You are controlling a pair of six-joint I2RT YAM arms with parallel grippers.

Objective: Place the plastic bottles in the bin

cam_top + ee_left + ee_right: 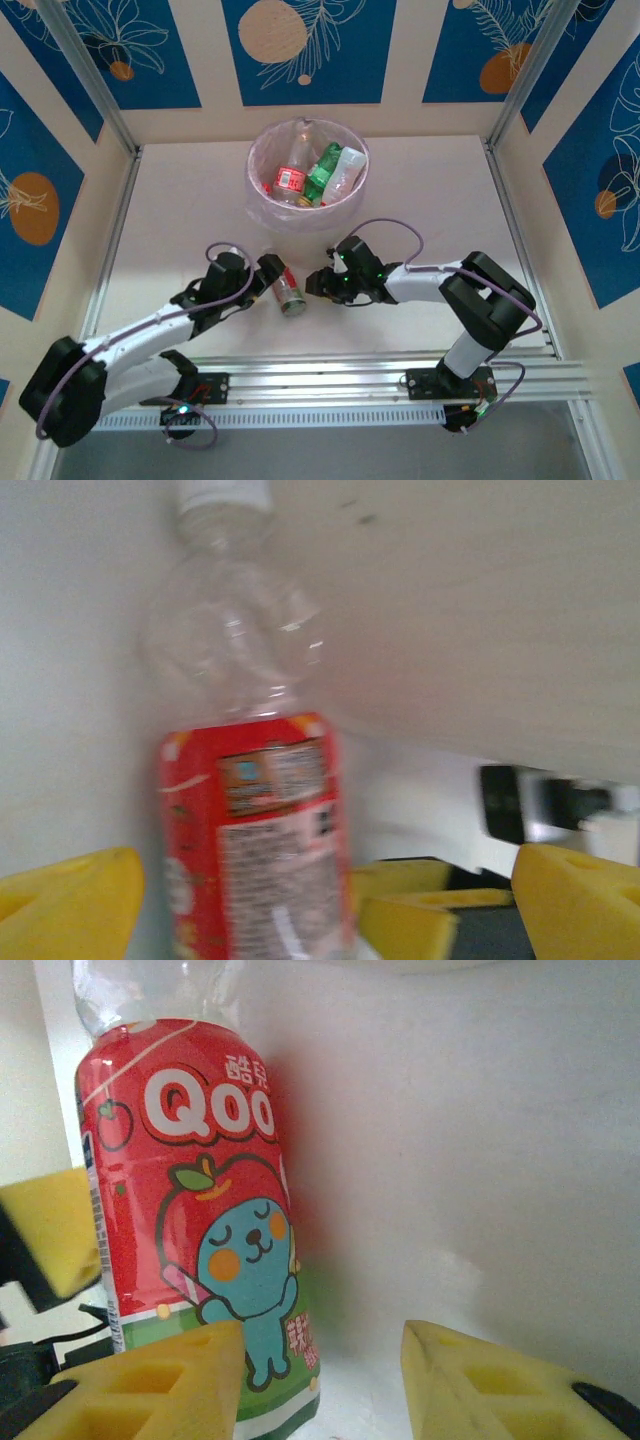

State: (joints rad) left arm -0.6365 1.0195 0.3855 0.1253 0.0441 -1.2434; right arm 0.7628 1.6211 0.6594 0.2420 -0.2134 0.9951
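Red label on the clear bottle (195, 1210), white Qoo lettering, a blue cartoon face with orange cheeks, green band underneath! Its cap (222, 494) is white. Yellow pads (480, 1380) on the right gripper (320, 1360), yellow on the left gripper (320, 910) too. The bin (300, 218) shows a pink-lilac liner (256, 165), a green bottle (323, 172) inside. Pale cream surface (180, 220), blue walls (320, 50) with orange discs.

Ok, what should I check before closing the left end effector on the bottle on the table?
1. The bottle lies between the fingers of the left end effector: not ok, it is still beyond the fingertips.
2. The left end effector is open: ok.
3. The right end effector is clear of the bottle: not ok, it crowds the other side.
4. Whether any fingers touch the bottle: cannot tell.
5. Mouth of the bin is unobstructed: ok.
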